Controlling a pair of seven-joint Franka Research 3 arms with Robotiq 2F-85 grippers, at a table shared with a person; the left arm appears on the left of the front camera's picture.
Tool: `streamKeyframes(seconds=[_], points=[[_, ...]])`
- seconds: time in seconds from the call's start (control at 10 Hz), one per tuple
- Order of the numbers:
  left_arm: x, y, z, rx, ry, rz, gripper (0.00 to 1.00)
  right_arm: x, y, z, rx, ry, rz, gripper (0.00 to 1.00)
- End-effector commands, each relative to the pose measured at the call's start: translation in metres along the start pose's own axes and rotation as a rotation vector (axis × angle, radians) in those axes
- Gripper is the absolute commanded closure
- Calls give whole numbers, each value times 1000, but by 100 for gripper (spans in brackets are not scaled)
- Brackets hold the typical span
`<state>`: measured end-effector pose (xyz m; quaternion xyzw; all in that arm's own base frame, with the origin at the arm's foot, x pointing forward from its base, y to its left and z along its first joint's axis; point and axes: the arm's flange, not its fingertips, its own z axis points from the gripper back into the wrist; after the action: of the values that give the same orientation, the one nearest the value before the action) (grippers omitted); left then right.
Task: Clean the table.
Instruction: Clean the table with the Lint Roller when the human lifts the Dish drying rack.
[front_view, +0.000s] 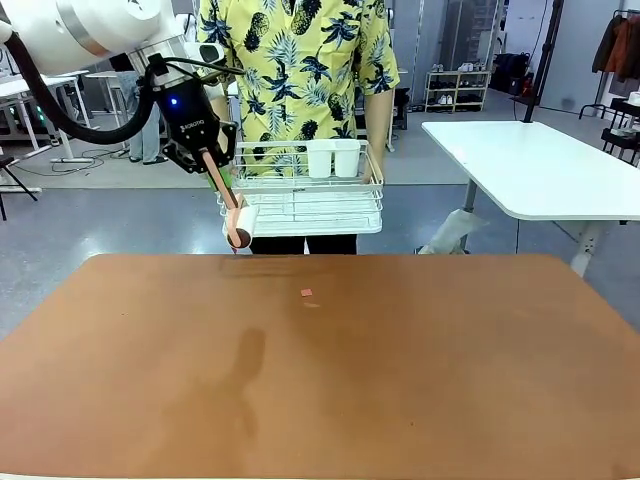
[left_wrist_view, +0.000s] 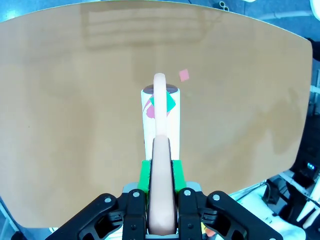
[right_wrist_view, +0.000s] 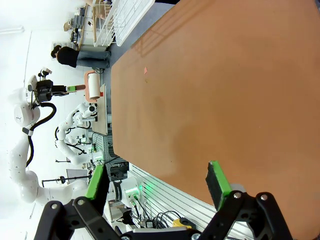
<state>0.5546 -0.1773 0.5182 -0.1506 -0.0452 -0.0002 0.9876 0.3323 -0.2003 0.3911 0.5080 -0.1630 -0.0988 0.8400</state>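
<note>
Reddish-brown desk (front_view: 400, 380) lies nearest, with one small pink scrap (front_view: 306, 292) toward its far edge. Above that edge the left end effector (front_view: 205, 150) pinches the handle of a lint roller (front_view: 240, 222), roller end down. The right end effector (right_wrist_view: 156, 181) is spread wide over the desk. Behind the desk stands a person (front_view: 300, 60), with a white wire basket (front_view: 310, 205) in front of the waist.

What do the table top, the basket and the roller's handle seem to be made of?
The table: matte reddish-brown, leather-like covering, soft dull reflections. The basket: white coated metal wire, probably; thin open grid. The roller handle: smooth peach plastic, apparently; slight gloss.
</note>
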Motion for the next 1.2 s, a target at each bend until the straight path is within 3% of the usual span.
streamKeyframes(seconds=[0.0, 0.4, 0.6, 0.8, 1.1], points=[[-3, 4, 2, 35, -38, -28, 79, -2, 3, 0, 20, -10, 3, 0], [-2, 17, -1, 42, -37, -40, 79, -2, 3, 0, 20, -10, 3, 0], [-6, 59, 7, 140, -55, -96, 79, -2, 3, 0, 20, -10, 3, 0], [-12, 90, 8, 155, -52, -108, 79, -2, 3, 0, 20, -10, 3, 0], [-1, 123, -7, 81, -61, -79, 79, -2, 3, 0, 20, -10, 3, 0]])
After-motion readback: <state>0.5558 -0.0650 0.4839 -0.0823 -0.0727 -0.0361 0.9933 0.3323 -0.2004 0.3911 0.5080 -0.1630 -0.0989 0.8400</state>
